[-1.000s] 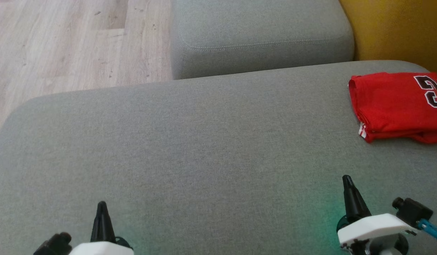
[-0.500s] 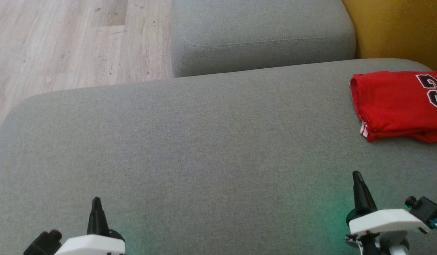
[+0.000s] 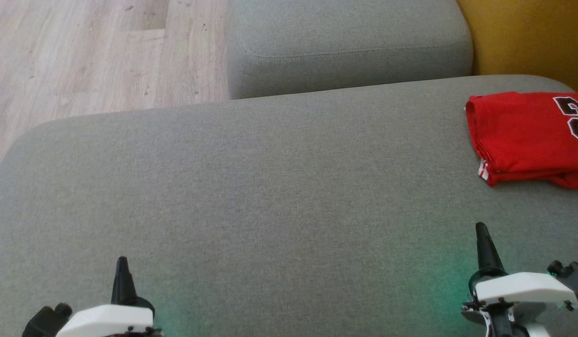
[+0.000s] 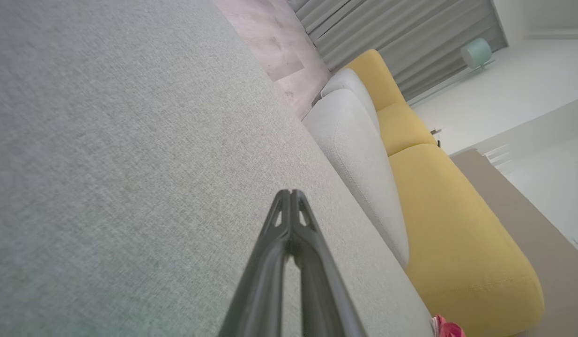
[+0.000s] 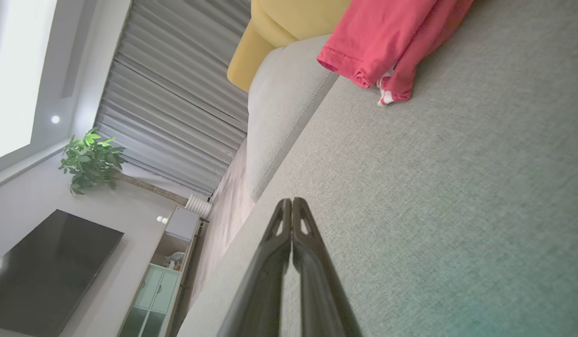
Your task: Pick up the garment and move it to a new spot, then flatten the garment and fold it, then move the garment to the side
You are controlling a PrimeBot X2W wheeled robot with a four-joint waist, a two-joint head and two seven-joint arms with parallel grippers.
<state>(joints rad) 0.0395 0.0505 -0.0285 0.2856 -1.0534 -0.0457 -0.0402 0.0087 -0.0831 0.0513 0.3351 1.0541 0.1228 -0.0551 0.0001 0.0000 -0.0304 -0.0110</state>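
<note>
The garment (image 3: 523, 135) is a red jersey with dark numerals, folded flat at the far right of the grey cushion (image 3: 279, 187); its hem with white trim (image 5: 387, 47) appears at the top of the right wrist view, and a red scrap (image 4: 446, 327) peeks in at the left wrist view's bottom edge. My left gripper (image 3: 122, 262) hovers low at the near left, shut and empty, far from the jersey. My right gripper (image 3: 481, 228) is at the near right, shut with nothing in it, a short way in front of the jersey's near edge. Both pairs of fingers (image 4: 291, 196) (image 5: 291, 203) press tip to tip.
A second grey cushion (image 3: 345, 47) lies beyond the near one, with wooden floor (image 3: 83, 56) to its left and a yellow sofa section (image 3: 528, 37) at the far right. In the right wrist view, a potted plant (image 5: 90, 159), a dark screen (image 5: 45, 271) and a cabinet (image 5: 162, 290) stand across the room.
Both grippers have spread slightly outward. The camera has shifted a little, nudging the jersey rightward in view.
</note>
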